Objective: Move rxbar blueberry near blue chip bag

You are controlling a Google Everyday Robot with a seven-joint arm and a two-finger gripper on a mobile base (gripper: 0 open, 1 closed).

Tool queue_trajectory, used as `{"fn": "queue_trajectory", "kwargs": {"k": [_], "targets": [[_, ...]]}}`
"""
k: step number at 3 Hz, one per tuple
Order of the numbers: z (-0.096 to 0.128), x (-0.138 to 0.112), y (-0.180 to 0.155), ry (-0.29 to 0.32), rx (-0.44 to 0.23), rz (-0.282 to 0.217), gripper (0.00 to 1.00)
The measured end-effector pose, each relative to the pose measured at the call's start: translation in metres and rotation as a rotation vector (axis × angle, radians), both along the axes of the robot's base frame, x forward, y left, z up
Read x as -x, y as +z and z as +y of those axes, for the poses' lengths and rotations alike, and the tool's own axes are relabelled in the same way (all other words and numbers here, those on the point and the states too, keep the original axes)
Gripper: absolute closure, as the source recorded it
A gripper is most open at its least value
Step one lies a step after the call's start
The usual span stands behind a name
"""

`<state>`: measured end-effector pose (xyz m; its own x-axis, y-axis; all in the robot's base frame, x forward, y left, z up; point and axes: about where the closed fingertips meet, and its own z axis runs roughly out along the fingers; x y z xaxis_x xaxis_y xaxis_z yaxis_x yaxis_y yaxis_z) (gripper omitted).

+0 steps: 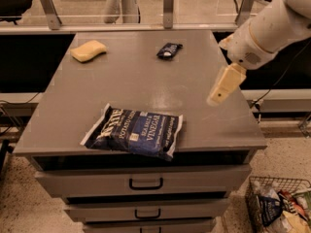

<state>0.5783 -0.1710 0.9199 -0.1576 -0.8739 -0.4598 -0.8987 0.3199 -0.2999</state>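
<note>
Grey drawer cabinet (136,81); speckled floor (19,205); wire basket (277,181) lower right; glass partition (204,4) behind. Gripper (217,96) over cabinet's right side.

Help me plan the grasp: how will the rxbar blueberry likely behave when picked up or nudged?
The rxbar blueberry lies flat and small, so it is probably light and unlikely to roll or tip. Its crinkled wrapper may slide on the smooth grey table if pushed. The gripper hangs over the table's right side, apart from it.
</note>
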Motion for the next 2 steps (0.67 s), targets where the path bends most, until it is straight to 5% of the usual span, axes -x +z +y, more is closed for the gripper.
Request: {"fn": "queue_trajectory", "kwargs": {"k": [1, 2], "targets": [[0.0263, -0.0602, 0.0082, 0.004, -0.102, -0.104, 0.0], [0.0264, -0.0602, 0.0082, 0.004, -0.102, -0.104, 0.0]]}}
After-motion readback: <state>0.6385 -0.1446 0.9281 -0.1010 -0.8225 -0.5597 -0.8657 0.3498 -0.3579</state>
